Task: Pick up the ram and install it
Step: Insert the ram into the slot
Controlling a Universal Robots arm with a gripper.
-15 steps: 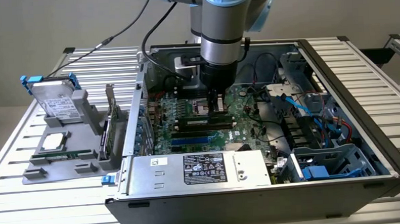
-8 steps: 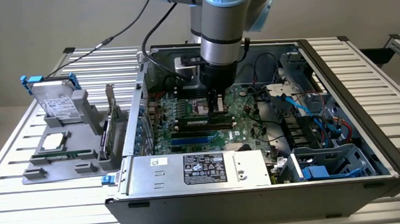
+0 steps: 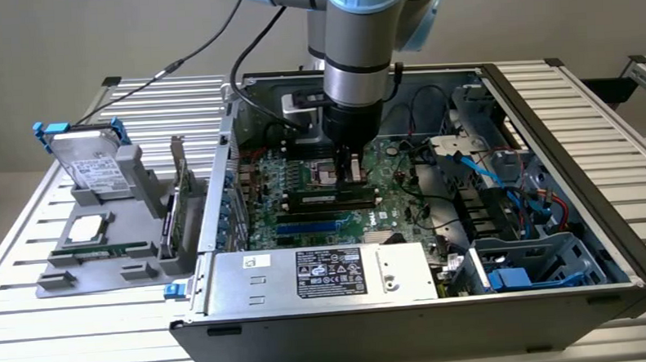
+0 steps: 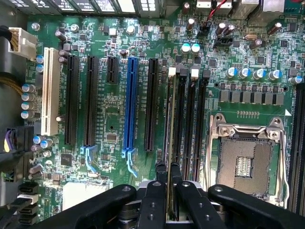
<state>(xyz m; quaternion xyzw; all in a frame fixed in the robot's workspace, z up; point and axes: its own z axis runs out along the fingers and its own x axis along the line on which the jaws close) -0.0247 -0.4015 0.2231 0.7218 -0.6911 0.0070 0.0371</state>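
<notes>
ext: gripper centre frame, down inside PC case over motherboard | wrist: clenched on ram, edge-on along outermost of memory slots, near CPU socket | step: insertion, seating depth unclear | seating calls for straight, even push.

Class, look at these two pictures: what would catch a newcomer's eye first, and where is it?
The blue-jointed robot arm reaches down into the open computer case at the exterior view's centre. In the wrist view, its black claw pinches the ram edge-on along the memory slots, beside the empty silver processor socket.
</notes>
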